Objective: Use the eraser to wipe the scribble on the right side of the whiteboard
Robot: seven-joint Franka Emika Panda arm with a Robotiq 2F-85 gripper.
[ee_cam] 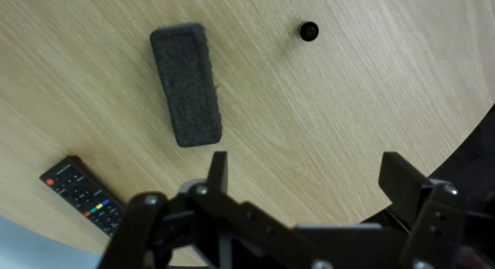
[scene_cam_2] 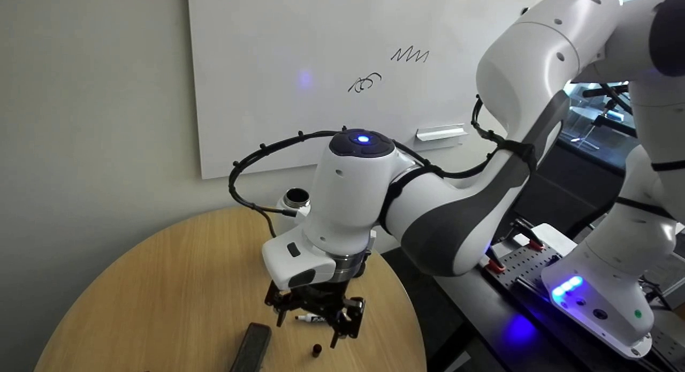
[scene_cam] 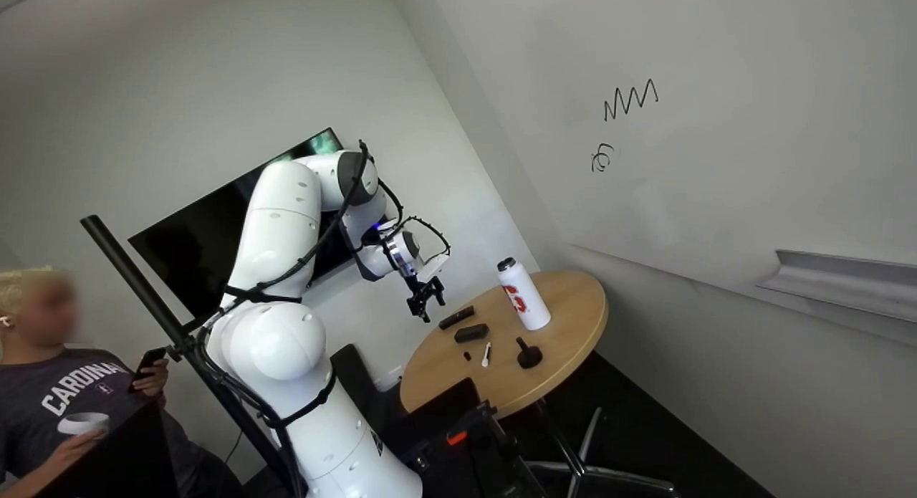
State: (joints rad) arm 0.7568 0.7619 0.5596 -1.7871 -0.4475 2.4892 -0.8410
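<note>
The claw [ee_cam: 303,168] hangs unclenched over the surface [scene_cam_2: 176,286], its jaws spread wide. The eraser [ee_cam: 187,87] lies there between the marker [scene_cam: 486,355] and the remote [ee_cam: 83,197], which sits near the surface's edge. The scribble [scene_cam_2: 410,54] is on the whiteboard [scene_cam_2: 257,51].

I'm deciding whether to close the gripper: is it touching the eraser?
Apart. An exterior view shows a plain gap between the open gripper and the eraser; the wrist view, too, shows bare table between them.
</note>
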